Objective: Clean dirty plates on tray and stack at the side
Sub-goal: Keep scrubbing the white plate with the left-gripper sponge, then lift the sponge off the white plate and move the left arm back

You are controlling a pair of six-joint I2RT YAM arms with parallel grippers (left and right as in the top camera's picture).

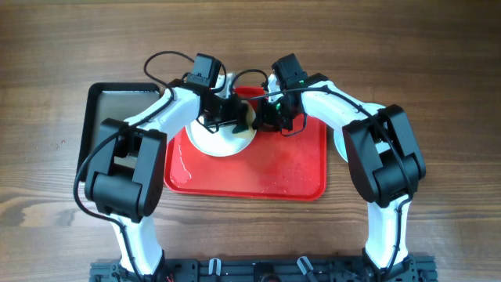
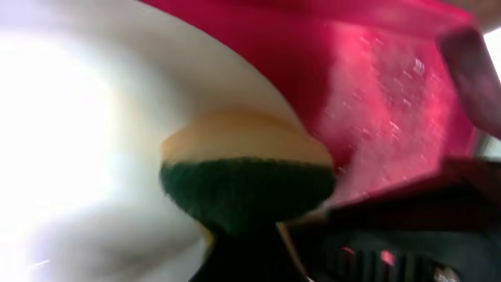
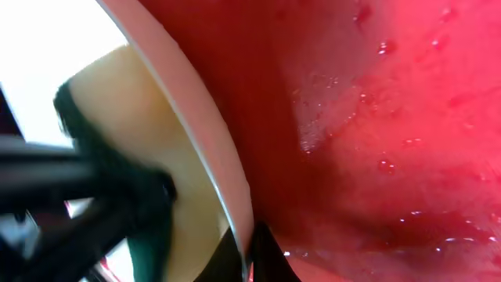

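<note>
A white plate (image 1: 223,142) lies in the far left part of the red tray (image 1: 290,168). My left gripper (image 1: 233,114) is shut on a yellow-and-green sponge (image 2: 246,184) and presses it against the plate's face (image 2: 94,141). My right gripper (image 1: 262,117) is shut on the plate's right rim (image 3: 205,137), with one finger on each side of the rim (image 3: 250,251). The sponge also shows beyond the rim in the right wrist view (image 3: 129,129). The other two plates are not plainly in view.
The red tray's floor (image 3: 376,117) is wet with droplets. A black metal tray (image 1: 117,98) stands left of the red tray. Something pale (image 1: 222,81) shows partly behind the wrists at the red tray's far edge.
</note>
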